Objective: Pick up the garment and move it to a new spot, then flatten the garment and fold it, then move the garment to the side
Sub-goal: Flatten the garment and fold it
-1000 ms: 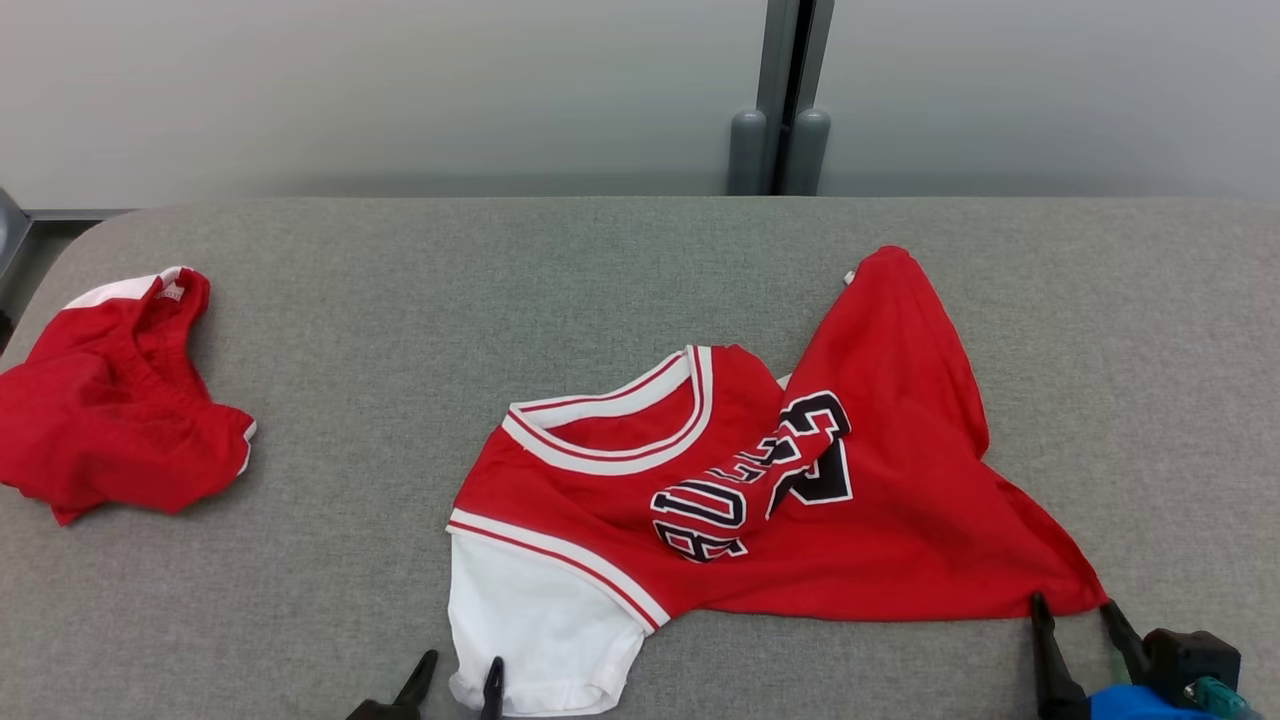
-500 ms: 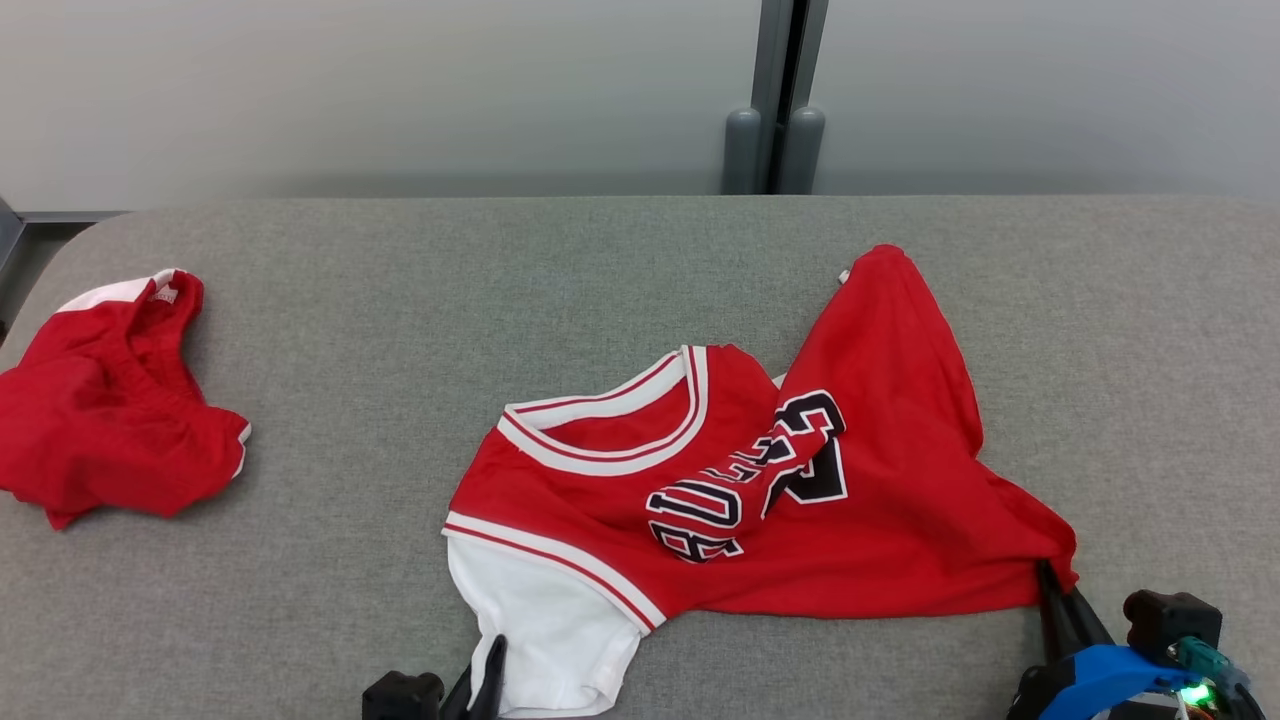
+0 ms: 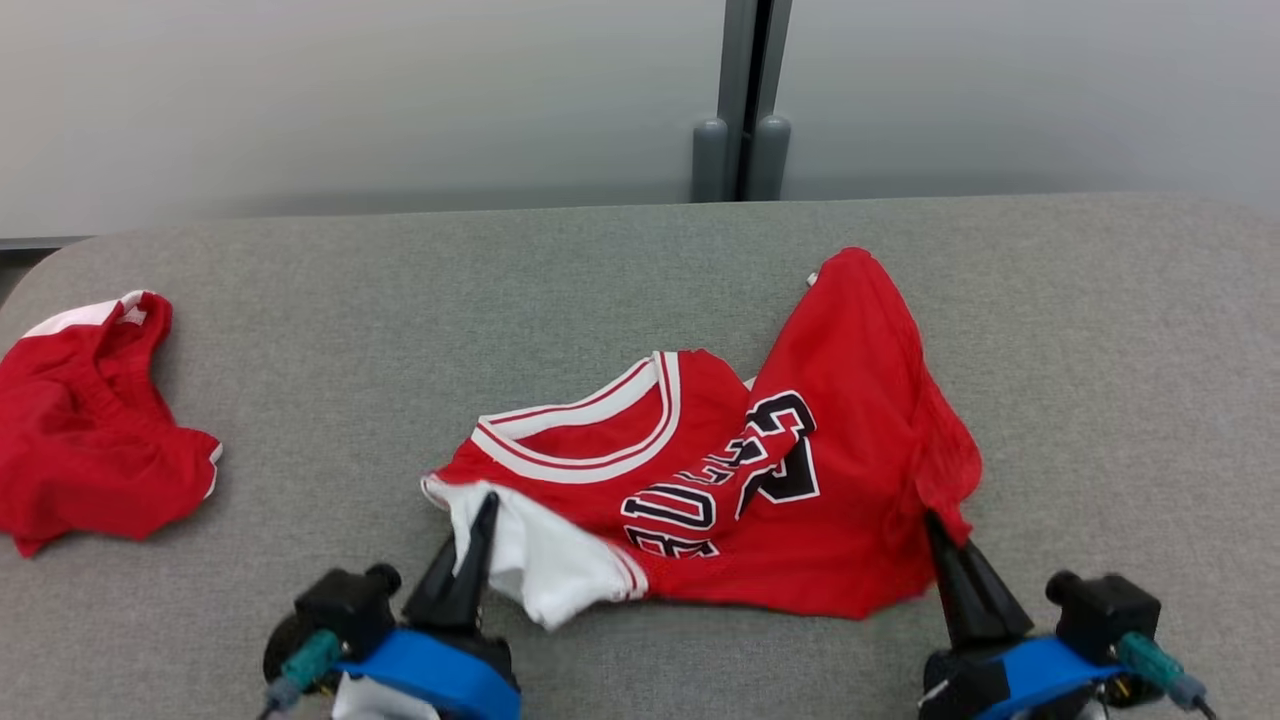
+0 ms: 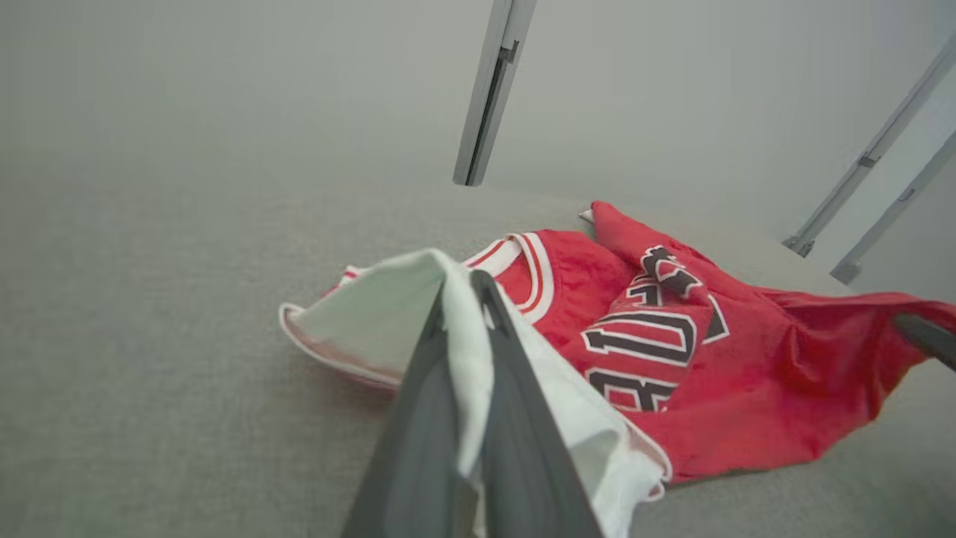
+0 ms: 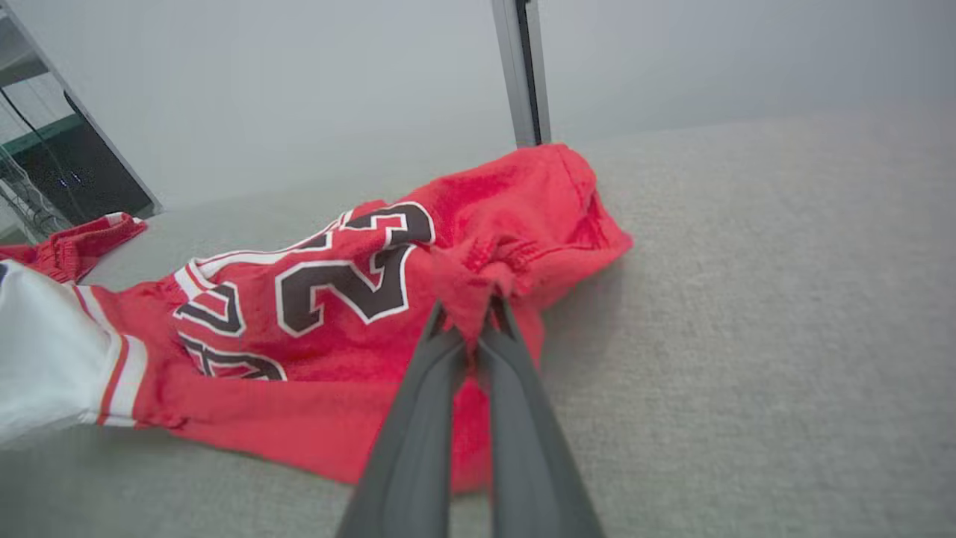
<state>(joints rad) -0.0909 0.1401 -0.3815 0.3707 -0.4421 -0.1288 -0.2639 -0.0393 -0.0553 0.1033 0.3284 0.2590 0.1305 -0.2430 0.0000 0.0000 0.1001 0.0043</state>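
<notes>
Jersey [image 3: 830,470], red with white trim and black lettering, lies crumpled at centre frame on the grey padded table [image 3: 400,300], bunched up between both grippers. Left gripper [image 3: 485,505], lower left of frame, is clamped on the white sleeve [image 3: 540,565], with the sleeve's edge lifted. Right gripper [image 3: 932,522], lower right, is pinched tight on the red hem corner. Second red garment [image 3: 80,440] sits at the far left edge, well apart. Grey post [image 3: 740,100] stands top centre, behind the table.

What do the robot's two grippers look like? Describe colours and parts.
The left gripper and right gripper match: two long dark grey fingers tapering to a point, a bright blue bracket at the base, and a black block beside it carrying a teal plug with a grey cable.
</notes>
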